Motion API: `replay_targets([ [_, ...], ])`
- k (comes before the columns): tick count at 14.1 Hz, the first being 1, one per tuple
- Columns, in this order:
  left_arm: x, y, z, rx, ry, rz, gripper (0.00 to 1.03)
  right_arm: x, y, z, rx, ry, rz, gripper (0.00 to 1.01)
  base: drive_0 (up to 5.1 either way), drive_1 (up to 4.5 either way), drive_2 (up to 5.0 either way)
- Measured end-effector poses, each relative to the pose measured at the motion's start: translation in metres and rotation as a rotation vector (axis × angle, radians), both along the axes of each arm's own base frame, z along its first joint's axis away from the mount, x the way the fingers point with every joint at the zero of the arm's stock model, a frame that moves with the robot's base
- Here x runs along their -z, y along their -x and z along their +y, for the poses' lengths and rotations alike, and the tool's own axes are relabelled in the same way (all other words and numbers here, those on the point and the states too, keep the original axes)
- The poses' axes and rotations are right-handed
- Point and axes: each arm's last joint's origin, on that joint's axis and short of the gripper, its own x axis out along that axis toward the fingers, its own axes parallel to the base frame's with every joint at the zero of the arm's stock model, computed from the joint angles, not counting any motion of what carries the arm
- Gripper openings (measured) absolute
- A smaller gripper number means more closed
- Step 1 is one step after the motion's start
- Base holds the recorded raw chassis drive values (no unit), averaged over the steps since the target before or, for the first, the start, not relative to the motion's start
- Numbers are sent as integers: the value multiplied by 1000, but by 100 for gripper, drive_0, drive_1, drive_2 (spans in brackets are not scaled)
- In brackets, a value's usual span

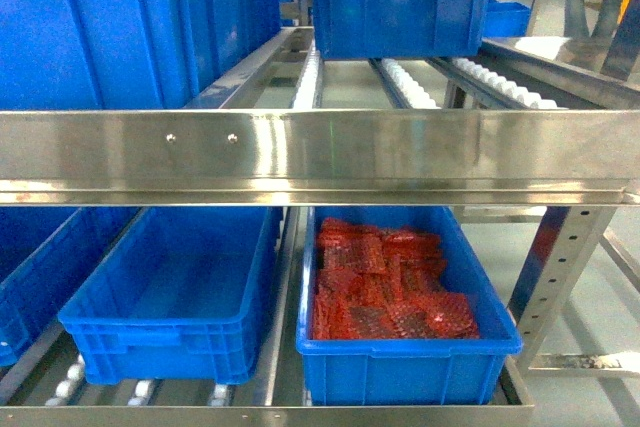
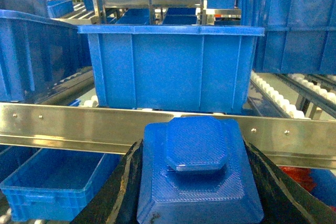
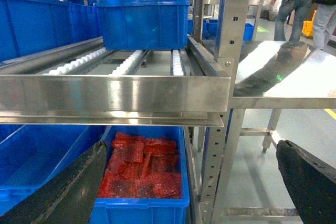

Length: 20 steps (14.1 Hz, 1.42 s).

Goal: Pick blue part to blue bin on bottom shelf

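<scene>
Head view looks through a brushed stainless-steel rack: its riveted front rail crosses the middle, and on the bottom shelf below sit an empty blue plastic bin at left and, just beside it on the right, a blue plastic bin of red mesh-wrapped pieces. Neither arm shows here.

Left wrist view has the blue, ridged plastic part with a raised octagonal top clamped between the two dark fingers of the left gripper, near the rail and above the empty bin's level; that bin lies lower left.

Right wrist view shows the right gripper with fingers spread wide and holding nothing, the red-filled bin below, and a steel bench at right.
</scene>
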Motion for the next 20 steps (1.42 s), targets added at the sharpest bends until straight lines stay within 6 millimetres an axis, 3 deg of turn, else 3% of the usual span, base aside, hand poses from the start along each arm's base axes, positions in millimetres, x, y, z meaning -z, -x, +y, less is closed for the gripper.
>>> replay_targets([
  [20,0,0,0,0,0,0,44,0,0,0,1,0,0,98,0,0,0],
])
